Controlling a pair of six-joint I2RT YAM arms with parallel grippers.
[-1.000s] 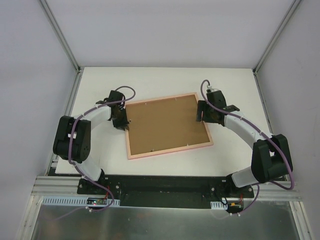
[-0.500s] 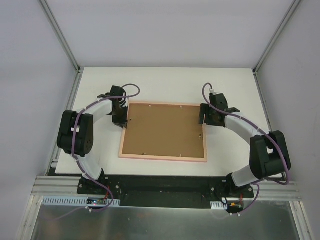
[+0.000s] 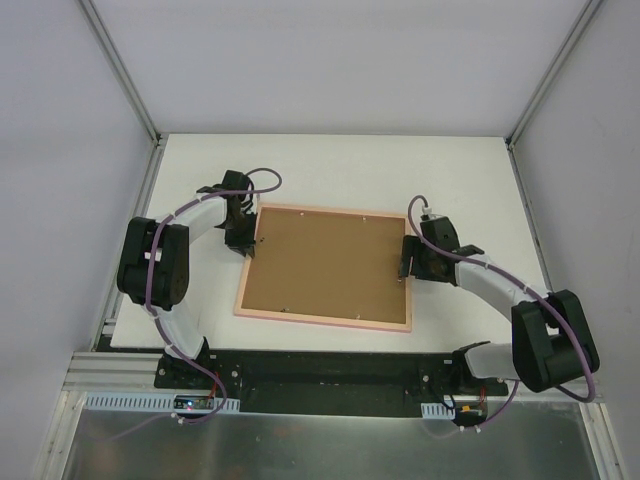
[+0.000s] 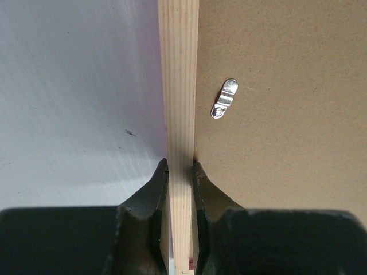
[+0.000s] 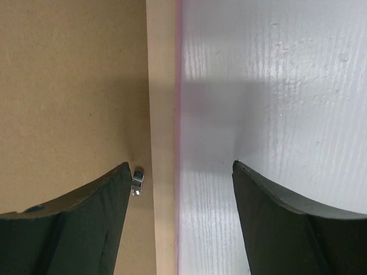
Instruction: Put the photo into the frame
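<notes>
the frame [image 3: 322, 321] has turned squarer; left jaws pinch one edge, right jaws open astride another.

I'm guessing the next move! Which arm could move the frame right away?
Left, probably: the left gripper is shut on the edge of the frame; the right gripper is open astride the opposite edge, gripping nothing.

Pink frame [image 3: 323, 321] lies flat, back up (sl. skewed).

Bright even light; soft shadow beneath right claw [image 5: 181, 165].
</notes>
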